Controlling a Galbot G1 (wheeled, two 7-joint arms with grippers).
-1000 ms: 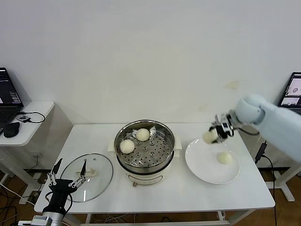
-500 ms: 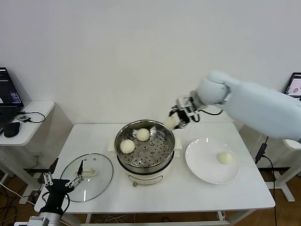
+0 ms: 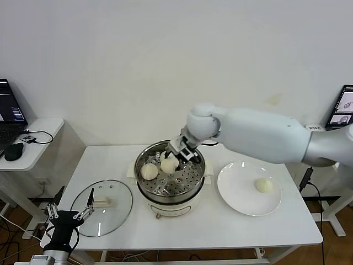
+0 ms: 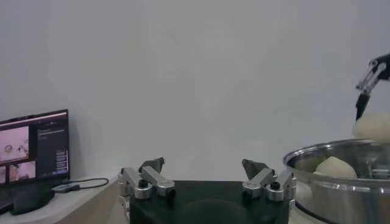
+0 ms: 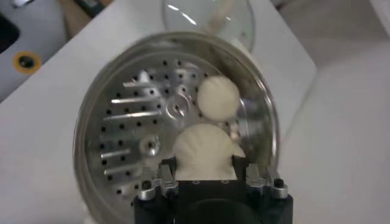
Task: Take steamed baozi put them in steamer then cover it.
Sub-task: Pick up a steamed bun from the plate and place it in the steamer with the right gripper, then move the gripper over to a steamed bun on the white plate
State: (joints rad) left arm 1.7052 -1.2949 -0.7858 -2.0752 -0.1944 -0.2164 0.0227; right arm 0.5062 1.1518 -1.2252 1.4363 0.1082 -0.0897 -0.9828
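So on the far left, the left claw point(image 3: 70, 212) hangs off the worktop's point(image 3: 220, 221) front corner, fingers spread wide, nothing in them. Just beside it the glass cover point(image 3: 102, 207) lies flat. In the middle, the steamer point(image 3: 170, 172) has two baozi point(image 3: 149, 171) on its tray, and the right claw point(image 3: 177, 157) is over the pot, clamped on another baozi point(image 5: 206, 151). Last bun point(image 3: 263, 185) sits on the white plate point(image 3: 237, 193).

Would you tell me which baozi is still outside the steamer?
The lone baozi on the white plate; the others are over the steamer, one in the right claw.
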